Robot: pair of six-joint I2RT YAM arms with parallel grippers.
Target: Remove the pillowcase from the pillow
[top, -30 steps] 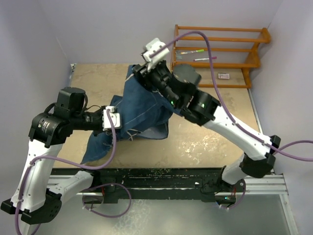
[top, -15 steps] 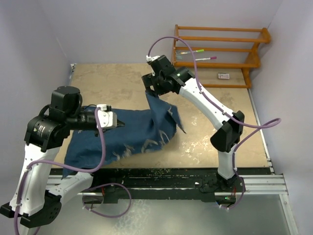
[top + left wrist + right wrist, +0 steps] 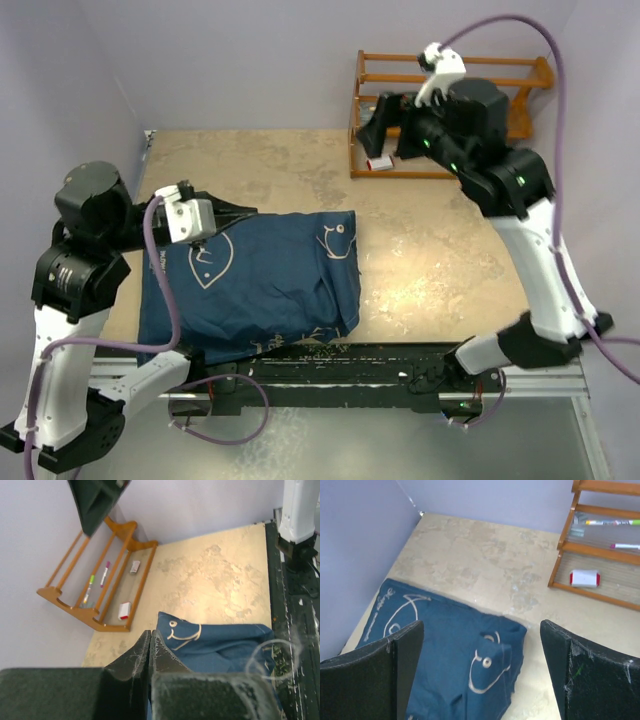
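Note:
The navy pillowcase (image 3: pixel 255 285) with white line drawings lies flat and wrinkled on the front left of the table. It also shows in the left wrist view (image 3: pixel 220 642) and the right wrist view (image 3: pixel 445 655). No cream pillow shows in any view. My left gripper (image 3: pixel 238 211) is shut at the case's far edge, and I see no fabric between its fingertips (image 3: pixel 145 640). My right gripper (image 3: pixel 378 125) is raised high at the back right, wide open and empty, looking down on the case (image 3: pixel 480 670).
A wooden rack (image 3: pixel 450 100) stands at the back right against the wall, holding markers and a small white-and-red item (image 3: pixel 584 578). Purple walls close the left and back sides. The black rail (image 3: pixel 330 365) runs along the front edge.
The right gripper has let go of the pillowcase and swung up and back to the right. The case has dropped and spread flat on the table. The left gripper has shifted slightly back.

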